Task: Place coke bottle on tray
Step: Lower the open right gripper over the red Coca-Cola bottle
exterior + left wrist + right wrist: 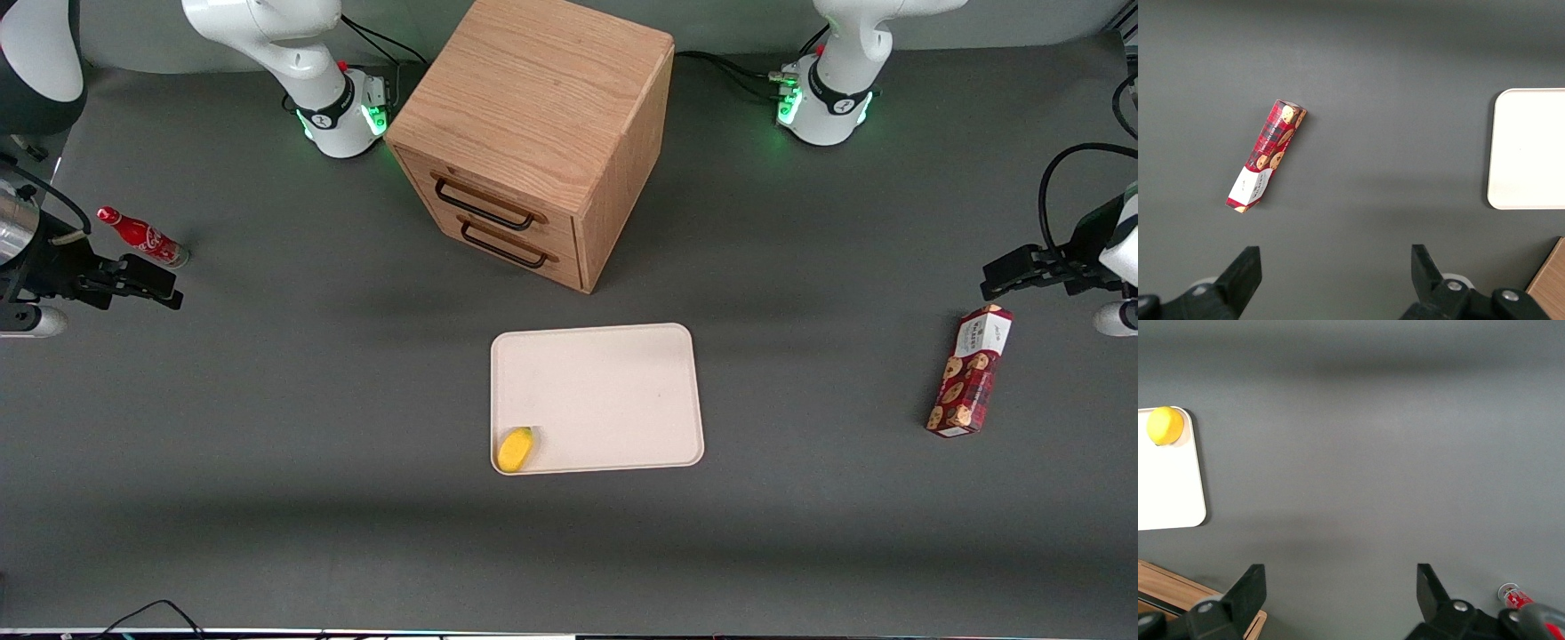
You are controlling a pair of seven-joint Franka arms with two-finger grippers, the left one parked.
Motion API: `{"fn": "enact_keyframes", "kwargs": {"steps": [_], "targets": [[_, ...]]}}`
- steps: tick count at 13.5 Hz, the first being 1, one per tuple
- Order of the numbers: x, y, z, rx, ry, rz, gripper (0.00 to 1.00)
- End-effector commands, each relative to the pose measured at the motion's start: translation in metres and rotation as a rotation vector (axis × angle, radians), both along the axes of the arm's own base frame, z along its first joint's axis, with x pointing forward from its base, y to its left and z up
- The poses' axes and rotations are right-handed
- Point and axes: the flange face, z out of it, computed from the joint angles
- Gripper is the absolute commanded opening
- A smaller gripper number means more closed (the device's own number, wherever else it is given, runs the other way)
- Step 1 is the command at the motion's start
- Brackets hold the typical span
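The coke bottle [142,237], small and red with a red cap and white script, is on the grey table at the working arm's end. Only its silvery end and part of its red body show in the right wrist view [1513,594]. My right gripper [164,283] hangs open and empty beside the bottle, slightly nearer the front camera, and does not touch it. In the right wrist view the gripper [1340,590] has bare table between its fingers. The cream tray [613,391] lies at mid-table in front of the cabinet, well away from the gripper. It also shows in the right wrist view [1168,487].
A yellow rounded object [515,449] sits in the tray's corner nearest the front camera and the working arm. A wooden two-drawer cabinet [533,133] stands farther from the camera than the tray. A red cookie box [969,371] lies toward the parked arm's end.
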Motion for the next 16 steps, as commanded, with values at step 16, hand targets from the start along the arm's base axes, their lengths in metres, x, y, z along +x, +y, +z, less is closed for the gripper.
{"fn": "enact_keyframes", "kwargs": {"steps": [16], "targets": [[-0.199, -0.315, -0.174, -0.027, 0.057, 0.011, 1.0]]}}
